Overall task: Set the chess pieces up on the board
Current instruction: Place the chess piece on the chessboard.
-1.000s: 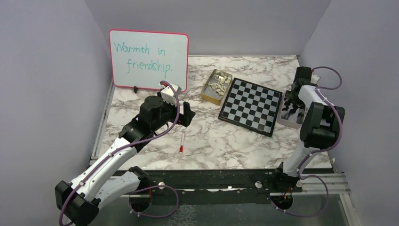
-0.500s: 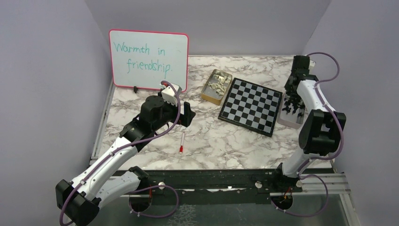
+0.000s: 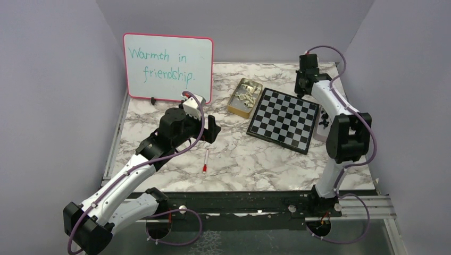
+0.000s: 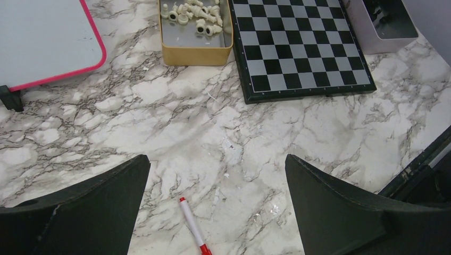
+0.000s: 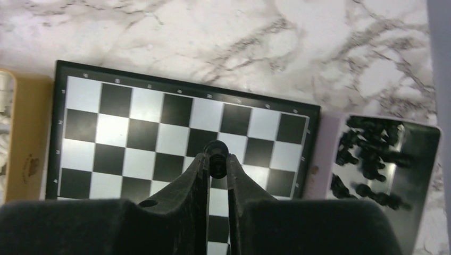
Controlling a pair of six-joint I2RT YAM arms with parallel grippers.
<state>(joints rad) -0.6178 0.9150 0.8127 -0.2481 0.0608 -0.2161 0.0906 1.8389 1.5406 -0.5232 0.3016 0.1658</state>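
The chessboard point(image 3: 283, 119) lies bare at centre right; it also shows in the left wrist view point(image 4: 298, 48) and right wrist view point(image 5: 133, 133). Cream pieces point(image 3: 245, 94) lie in a gold tin point(image 4: 195, 53). Black pieces point(image 5: 372, 154) lie in a pale tray point(image 3: 322, 130) right of the board. My right gripper point(image 5: 216, 159) is shut on a black piece point(image 5: 216, 154) and holds it above the board; in the top view it point(image 3: 303, 85) hangs over the board's far right corner. My left gripper point(image 4: 218, 175) is open and empty over bare marble, left of the board.
A pink-framed whiteboard point(image 3: 168, 67) stands at the back left. A white marker with a red cap point(image 3: 205, 161) lies on the marble under my left gripper, also seen in the left wrist view point(image 4: 194, 227). Purple walls close in the sides and back.
My right gripper has risen from the black-piece tray and swung left and back, carrying a black piece over the board's far right corner. The left arm has not moved.
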